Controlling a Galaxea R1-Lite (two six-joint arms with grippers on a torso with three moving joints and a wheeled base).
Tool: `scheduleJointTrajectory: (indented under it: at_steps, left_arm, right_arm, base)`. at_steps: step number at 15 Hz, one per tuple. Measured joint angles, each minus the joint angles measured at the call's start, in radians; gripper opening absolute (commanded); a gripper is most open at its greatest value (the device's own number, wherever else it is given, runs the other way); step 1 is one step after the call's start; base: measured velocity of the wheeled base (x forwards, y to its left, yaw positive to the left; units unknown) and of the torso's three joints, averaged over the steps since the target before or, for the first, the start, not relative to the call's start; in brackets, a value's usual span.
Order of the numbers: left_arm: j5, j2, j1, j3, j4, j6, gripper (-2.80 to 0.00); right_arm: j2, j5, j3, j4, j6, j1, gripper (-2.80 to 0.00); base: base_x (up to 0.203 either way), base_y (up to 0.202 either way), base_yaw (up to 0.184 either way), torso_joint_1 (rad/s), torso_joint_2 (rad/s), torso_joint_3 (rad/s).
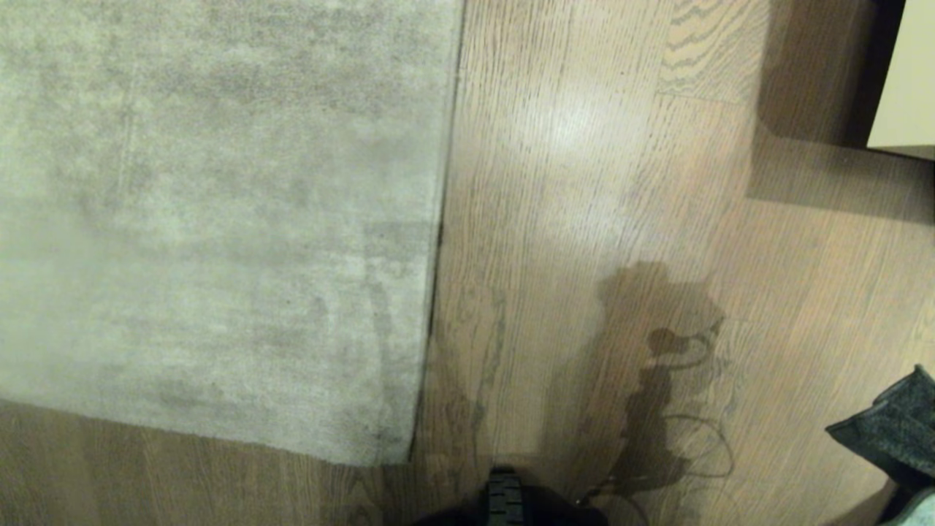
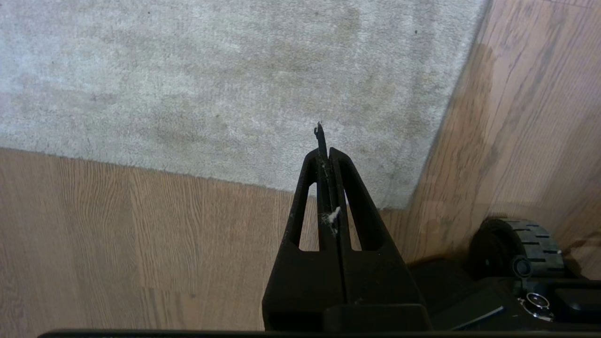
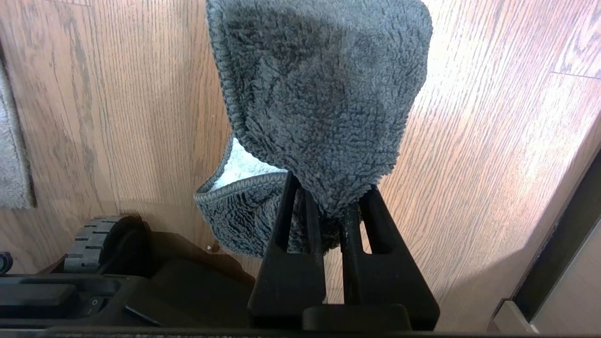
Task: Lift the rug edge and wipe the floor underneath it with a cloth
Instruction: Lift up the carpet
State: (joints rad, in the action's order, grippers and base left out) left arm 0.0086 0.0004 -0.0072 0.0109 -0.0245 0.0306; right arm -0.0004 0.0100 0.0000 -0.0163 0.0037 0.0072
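A large pale grey rug (image 1: pixel 212 212) lies flat on the floor (image 1: pixel 584 219), filling the left of the head view. The rug edge (image 1: pixel 442 219) runs straight down the middle to a near corner (image 1: pixel 398 456). My left gripper (image 2: pixel 324 141) is shut and empty, hanging above the rug near that corner (image 2: pixel 394 202). My right gripper (image 3: pixel 324 197) is shut on the cloth (image 3: pixel 319 94), a fluffy grey-green rag that droops over the bare planks (image 3: pixel 493 141). The cloth (image 1: pixel 891 427) also shows at the head view's lower right.
The robot's base and a wheel (image 1: pixel 505 497) sit at the head view's lower middle; the wheel (image 2: pixel 521 244) is close to the rug corner. A pale furniture corner (image 1: pixel 906 80) stands at the far right. A dark strip at the furniture's base borders the planks.
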Motion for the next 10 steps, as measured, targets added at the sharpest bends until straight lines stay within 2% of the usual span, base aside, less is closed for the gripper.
scheduleJointTrajectory:
  at_steps: [10]
  left_arm:
    - [0.004,0.000,0.000,-0.007,0.034,-0.001,-2.80]
  right_arm:
    - [0.000,0.001,0.000,0.000,0.000,0.000,-2.80]
  base:
    - [0.000,0.000,0.000,0.000,0.00,0.000]
